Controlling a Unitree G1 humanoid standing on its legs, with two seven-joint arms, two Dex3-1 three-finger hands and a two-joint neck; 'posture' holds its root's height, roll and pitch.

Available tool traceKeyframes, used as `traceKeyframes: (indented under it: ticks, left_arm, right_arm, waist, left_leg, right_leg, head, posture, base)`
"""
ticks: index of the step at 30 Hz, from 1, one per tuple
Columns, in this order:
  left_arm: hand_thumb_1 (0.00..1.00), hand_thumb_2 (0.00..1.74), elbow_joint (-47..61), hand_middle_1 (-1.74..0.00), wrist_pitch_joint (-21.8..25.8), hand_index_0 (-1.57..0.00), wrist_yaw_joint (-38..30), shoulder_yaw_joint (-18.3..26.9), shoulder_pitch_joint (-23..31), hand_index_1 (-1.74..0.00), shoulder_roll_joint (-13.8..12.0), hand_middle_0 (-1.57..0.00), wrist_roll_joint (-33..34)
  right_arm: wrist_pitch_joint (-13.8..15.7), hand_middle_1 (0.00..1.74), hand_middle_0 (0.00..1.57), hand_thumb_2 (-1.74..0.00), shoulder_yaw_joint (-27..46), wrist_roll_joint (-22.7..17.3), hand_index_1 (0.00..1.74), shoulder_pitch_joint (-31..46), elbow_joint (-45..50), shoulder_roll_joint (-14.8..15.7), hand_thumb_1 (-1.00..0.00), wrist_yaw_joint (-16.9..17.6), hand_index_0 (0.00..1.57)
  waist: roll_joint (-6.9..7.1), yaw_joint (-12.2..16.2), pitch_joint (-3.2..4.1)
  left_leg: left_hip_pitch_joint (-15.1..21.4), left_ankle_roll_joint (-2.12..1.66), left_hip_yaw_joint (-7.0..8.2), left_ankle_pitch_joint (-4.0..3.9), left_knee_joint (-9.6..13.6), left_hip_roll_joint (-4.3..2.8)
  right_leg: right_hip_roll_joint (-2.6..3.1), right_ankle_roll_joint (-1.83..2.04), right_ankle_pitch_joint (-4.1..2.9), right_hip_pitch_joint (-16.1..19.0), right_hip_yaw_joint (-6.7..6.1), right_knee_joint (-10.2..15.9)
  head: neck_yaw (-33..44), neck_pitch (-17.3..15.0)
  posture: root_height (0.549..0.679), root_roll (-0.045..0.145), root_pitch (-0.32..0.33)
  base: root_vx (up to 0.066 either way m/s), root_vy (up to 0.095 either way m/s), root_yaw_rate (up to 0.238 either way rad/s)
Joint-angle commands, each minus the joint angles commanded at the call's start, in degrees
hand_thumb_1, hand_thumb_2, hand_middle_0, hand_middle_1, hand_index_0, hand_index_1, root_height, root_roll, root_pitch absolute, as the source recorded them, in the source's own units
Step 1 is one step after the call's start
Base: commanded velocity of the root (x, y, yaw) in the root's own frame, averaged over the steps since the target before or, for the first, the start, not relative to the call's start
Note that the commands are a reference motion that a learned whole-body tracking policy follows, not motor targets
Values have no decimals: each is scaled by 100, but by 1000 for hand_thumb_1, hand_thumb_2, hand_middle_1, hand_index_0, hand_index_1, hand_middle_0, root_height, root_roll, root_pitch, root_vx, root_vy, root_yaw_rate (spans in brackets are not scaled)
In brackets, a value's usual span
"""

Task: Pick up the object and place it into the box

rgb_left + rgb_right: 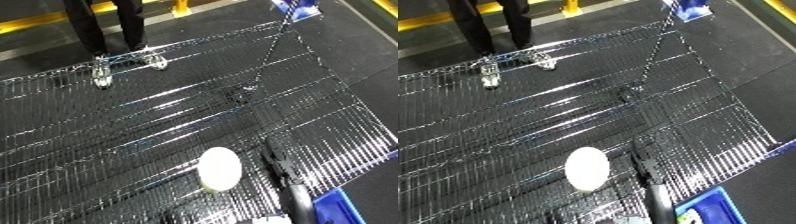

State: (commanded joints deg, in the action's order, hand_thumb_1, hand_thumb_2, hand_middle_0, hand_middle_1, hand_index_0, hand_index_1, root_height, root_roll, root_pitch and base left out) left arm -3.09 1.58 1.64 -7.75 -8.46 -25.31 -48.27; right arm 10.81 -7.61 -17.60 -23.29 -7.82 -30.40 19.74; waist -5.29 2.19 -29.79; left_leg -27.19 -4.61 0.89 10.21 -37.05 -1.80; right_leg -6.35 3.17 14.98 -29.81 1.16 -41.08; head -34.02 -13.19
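A white, rounded, oval object (pixel 218 169) lies on the wire-mesh table (pixel 133 130), near its front. My right hand (pixel 282 167) reaches in from the bottom right on a dark forearm (pixel 299 200). It sits just right of the object, with a narrow gap between them. The hand shows only as a thin dark shape. A blue bin (pixel 709 207) shows at the bottom right corner, beyond the table's edge and beside the forearm. My left hand shows in neither view.
The mesh table's right edge (pixel 373 120) runs diagonally, with dark floor beyond it. A second blue item (pixel 298 7) stands at the far top right. Yellow floor markings (pixel 35 22) cross the top left.
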Motion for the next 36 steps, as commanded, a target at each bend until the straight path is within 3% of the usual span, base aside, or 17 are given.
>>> traceKeyframes:
  ticks: [11, 17, 23, 30, 36]
  left_arm:
    - [1000, 1740, 44, -1740, -175, -1570, -166, -66, -285, -1740, 23, -1570, 65]
    - [1000, 1740, 34, -1740, -207, -1570, -203, -80, -386, -1740, 7, -1570, 73]
    - [1000, 1740, 43, -1740, -256, -1570, -220, -125, -504, -1740, -48, -1570, 58]
    - [1000, 1740, 46, -1740, -279, -1570, -225, -150, -604, -1740, -104, -1570, -12]
    - [1000, 1740, 56, -1740, -268, -1570, -235, -161, -648, -1740, -133, -1570, -62]
  right_arm:
    - [-180, 0, 0, 0, -218, -68, 0, -629, -341, 86, 0, -165, 0]
    - [-216, 0, 0, 0, -308, -141, 0, -892, -612, 95, 0, -173, 0]
    - [-181, 522, 471, -522, -367, -267, 522, -1195, -1040, 17, -300, -129, 471]
    - [-42, 1131, 1020, -1131, -370, -333, 1131, -1449, -1406, -66, -650, -86, 1020]
    - [-2, 1131, 1020, -1131, -350, -333, 1131, -1526, -1488, -113, -650, 54, 1020]
  waist:
    - [12, -167, 0]
    - [9, -245, 0]
    - [-21, -318, 0]
    - [-57, -367, 0]
    - [-35, -375, 0]
  left_leg:
    - [-336, 49, -46, 124, -60, 43]
    - [-418, 79, -50, 212, -17, 59]
    - [-504, 118, -57, 301, 15, 78]
    - [-535, 142, -67, 301, 90, 103]
    - [-481, 153, -75, 287, 166, 103]
  right_leg:
    - [46, -16, -19, -318, 77, -111]
    - [41, -2, -40, -411, 109, -116]
    - [4, 18, -83, -525, 142, -123]
    - [-3, 32, -117, -577, 170, -84]
    - [1, 41, -150, -539, 182, -18]
  head:
    - [-1, -160]
    - [-79, -107]
    - [-173, 7]
    - [-208, 117]
    - [-220, 116]
  posture:
    - [644, 79, 134]
    - [643, 77, 148]
    - [643, 75, 161]
    - [643, 71, 172]
    - [644, 67, 170]
  base:
    - [4, -30, 59]
    - [-11, -5, 59]
    - [-34, 0, 54]
    - [-42, 11, 21]
    - [-46, 12, 2]
